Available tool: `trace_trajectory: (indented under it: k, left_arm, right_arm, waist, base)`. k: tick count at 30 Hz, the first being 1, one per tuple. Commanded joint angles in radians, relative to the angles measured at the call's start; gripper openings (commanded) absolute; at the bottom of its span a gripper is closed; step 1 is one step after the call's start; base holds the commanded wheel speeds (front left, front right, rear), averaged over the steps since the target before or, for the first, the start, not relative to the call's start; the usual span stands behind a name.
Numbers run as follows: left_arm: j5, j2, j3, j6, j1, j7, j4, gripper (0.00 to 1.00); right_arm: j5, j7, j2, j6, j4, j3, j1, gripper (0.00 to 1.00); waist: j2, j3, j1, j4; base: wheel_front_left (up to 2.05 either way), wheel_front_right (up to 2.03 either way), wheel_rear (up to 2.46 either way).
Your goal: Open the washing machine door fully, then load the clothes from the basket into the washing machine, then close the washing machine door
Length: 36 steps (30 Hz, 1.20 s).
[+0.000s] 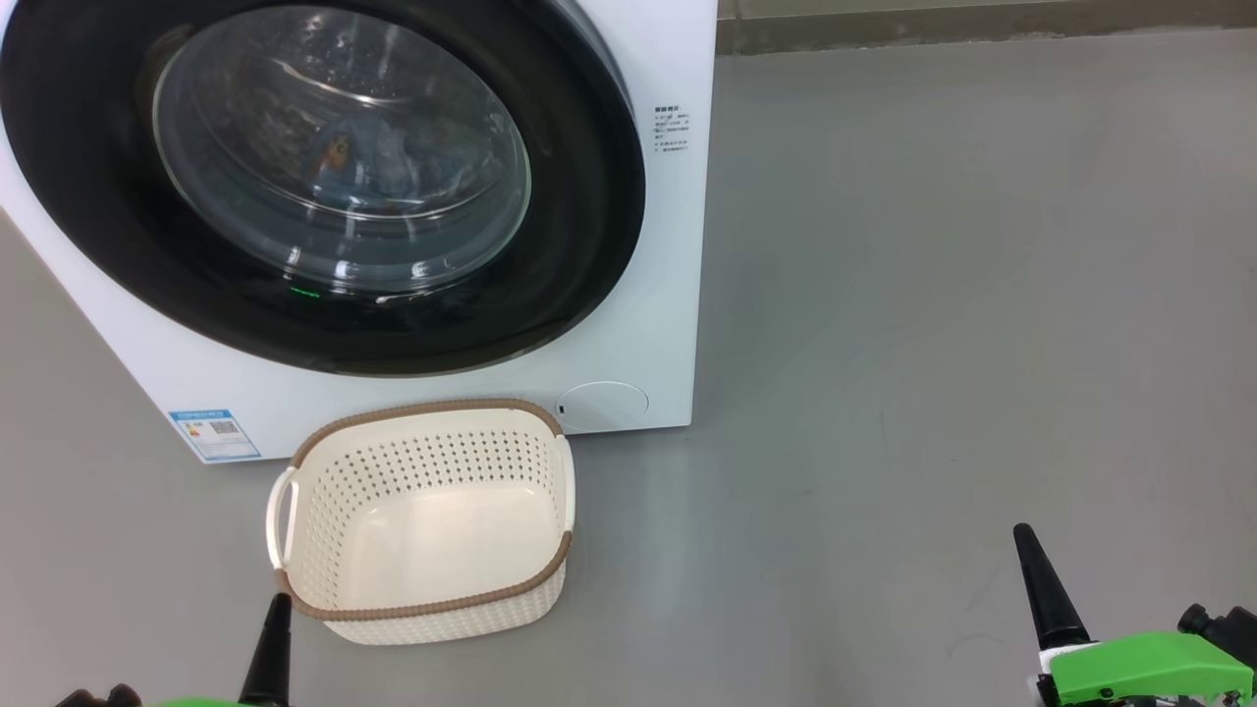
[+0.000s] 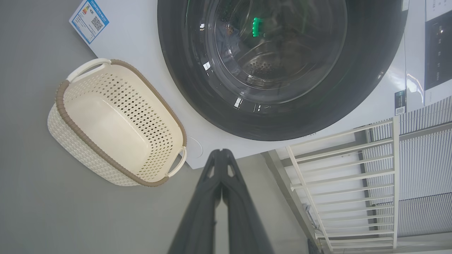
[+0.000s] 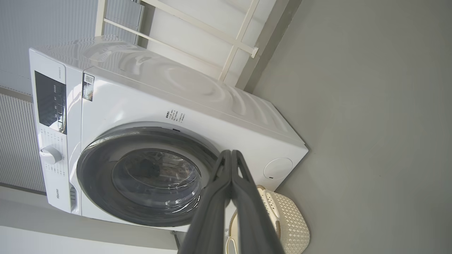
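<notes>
Left gripper (image 1: 281,601): up in the air over the floor's near left, jaws pressed together into one dark point with nothing between them. From the head it lines up with the basket's near left corner. Its own wrist view (image 2: 220,152) shows it apart from the basket and aimed at the washer's lower front.
Label (image 1: 214,434): blue sticker on the washer's lower left front corner.
Basket (image 1: 432,405): upright on the floor, just before the washer's front below the door, its far rim close to the white panel. One white handle faces left. The cream bottom shows bare.
Door (image 1: 589,196): shut flush against the washer's front, black rim glossy, glass bowl bulging outward.
Clothes (image 1: 393,157): inside the drum, behind the glass. Blue and orange patches show through the reflections, too blurred to tell one garment from the other.
Washer (image 1: 668,295): white, standing on the floor's far left part.
Cap (image 1: 604,405): round, at the washer's lower right front corner.
Floor (image 1: 933,344): plain grey.
Right gripper (image 1: 1023,532): up in the air over the floor's near right, well apart from basket and washer, jaws closed tight on nothing.
</notes>
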Motion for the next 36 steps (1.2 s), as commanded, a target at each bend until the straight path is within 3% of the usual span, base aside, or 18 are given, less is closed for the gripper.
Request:
trace_trajectory:
  k: [1, 36]
  left_arm:
    - [-0.038, 0.020, 0.027, -0.008, -0.052, 0.009, -0.016, 0.00]
    - [-0.437, 0.029, 0.050, -0.029, -0.118, 0.111, 0.025, 0.00]
  right_arm:
    - [0.035, 0.009, -0.003, -0.004, -0.030, 0.012, -0.044, 0.00]
    - [0.402, 0.113, 0.000, -0.006, -0.038, -0.015, -0.068, 0.00]
  waist:
    - [0.0000, 0.000, 0.0000, -0.001]
    - [0.0000, 0.002, 0.0000, -0.014]
  base:
    - [0.00, 0.00, 0.00]
    - [0.00, 0.00, 0.00]
